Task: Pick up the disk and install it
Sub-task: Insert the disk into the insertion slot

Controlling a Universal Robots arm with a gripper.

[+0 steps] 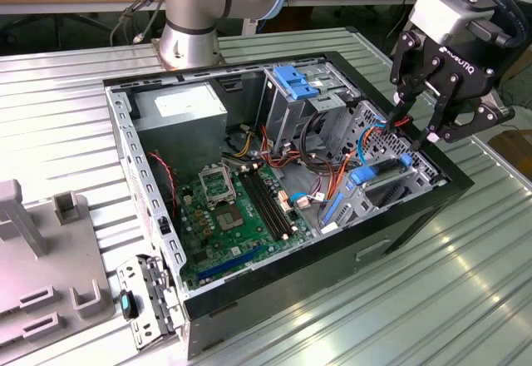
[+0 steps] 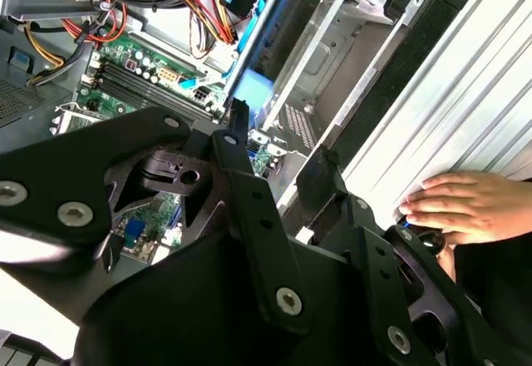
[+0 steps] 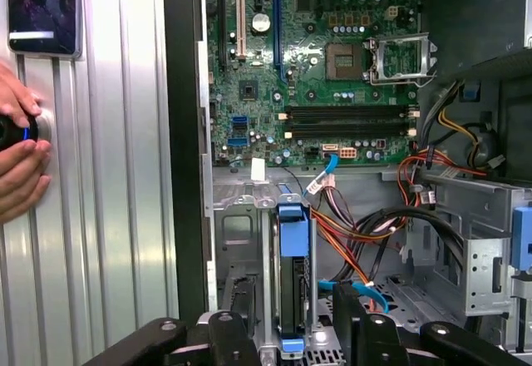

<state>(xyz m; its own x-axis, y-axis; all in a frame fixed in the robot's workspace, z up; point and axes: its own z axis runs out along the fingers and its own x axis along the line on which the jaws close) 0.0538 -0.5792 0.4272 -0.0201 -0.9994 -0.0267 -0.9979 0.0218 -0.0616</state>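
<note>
The disk [image 1: 359, 176] stands on edge in the drive cage at the front corner of the open computer case [image 1: 125, 133], on the exterior view's right. Its bright blue carrier rail faces up, and the first wrist view shows the disk [image 3: 293, 274] edge-on. My gripper [image 1: 414, 130] hangs just above it, open, with nothing between the fingers. In the first wrist view the black fingers [image 3: 224, 328] stand on either side of the disk's line. In the second wrist view the gripper [image 2: 278, 137] is close over the blue rail of the disk [image 2: 253, 58].
A motherboard [image 1: 233, 208], coloured cables [image 1: 324, 137] and an upper cage with a blue bracket [image 1: 295, 79] crowd the case. A person's hand [image 2: 465, 208] rests on the ribbed metal table beside it. A phone [image 3: 46, 8] lies nearby. A grey fixture [image 1: 41, 258] stands at the exterior view's left.
</note>
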